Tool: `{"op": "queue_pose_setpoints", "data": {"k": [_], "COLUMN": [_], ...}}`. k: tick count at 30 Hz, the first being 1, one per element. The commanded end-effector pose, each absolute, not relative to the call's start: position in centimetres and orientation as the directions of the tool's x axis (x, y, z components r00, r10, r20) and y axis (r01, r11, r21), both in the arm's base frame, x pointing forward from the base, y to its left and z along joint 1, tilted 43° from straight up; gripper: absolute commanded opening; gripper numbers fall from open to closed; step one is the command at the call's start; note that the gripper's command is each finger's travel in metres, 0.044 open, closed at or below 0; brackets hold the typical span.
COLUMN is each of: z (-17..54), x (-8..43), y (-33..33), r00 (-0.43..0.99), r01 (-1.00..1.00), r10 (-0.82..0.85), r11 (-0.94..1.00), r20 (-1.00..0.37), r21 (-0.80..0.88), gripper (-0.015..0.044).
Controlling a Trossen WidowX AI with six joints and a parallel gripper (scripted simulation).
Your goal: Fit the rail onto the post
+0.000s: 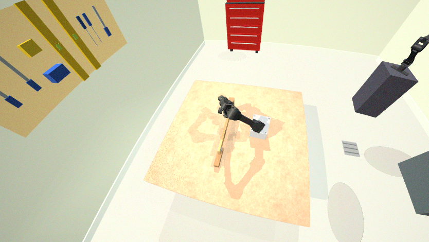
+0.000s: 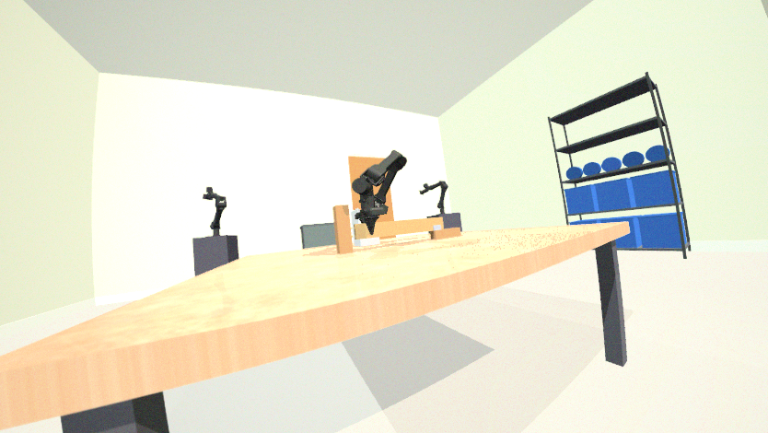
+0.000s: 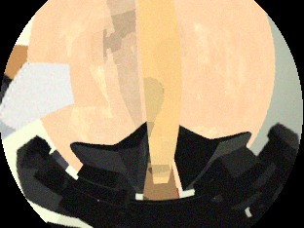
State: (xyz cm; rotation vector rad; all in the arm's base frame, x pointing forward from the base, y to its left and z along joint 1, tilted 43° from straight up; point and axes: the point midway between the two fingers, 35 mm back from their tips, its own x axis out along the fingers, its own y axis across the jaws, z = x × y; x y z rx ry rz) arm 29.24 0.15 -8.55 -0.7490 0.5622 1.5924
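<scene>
I've got the gripper [image 2: 370,228] clamped on the bed rail [image 2: 403,228] near its post end — the wrist view shows the rail [image 3: 158,93] running straight out from between the fingers. From the side, the rail looks close to level above the table [image 2: 322,290], its far end at the footboard block [image 2: 446,232]. The post [image 2: 342,228] stands just beside the gripped end; I can't tell whether the pegs are in.
</scene>
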Motion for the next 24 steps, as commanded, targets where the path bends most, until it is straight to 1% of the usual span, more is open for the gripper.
{"op": "queue_pose_setpoints", "data": {"k": [1, 24], "z": [-8.57, -8.99], "x": [29.49, 29.6], "y": [-0.19, -0.74], "r00": [-0.054, -0.054], "r01": [-0.987, -0.987], "r10": [0.671, 0.67], "r11": [-0.149, -0.149], "r20": [-0.74, -0.74], "r21": [-0.063, -0.063], "gripper": [0.0, 0.0]}}
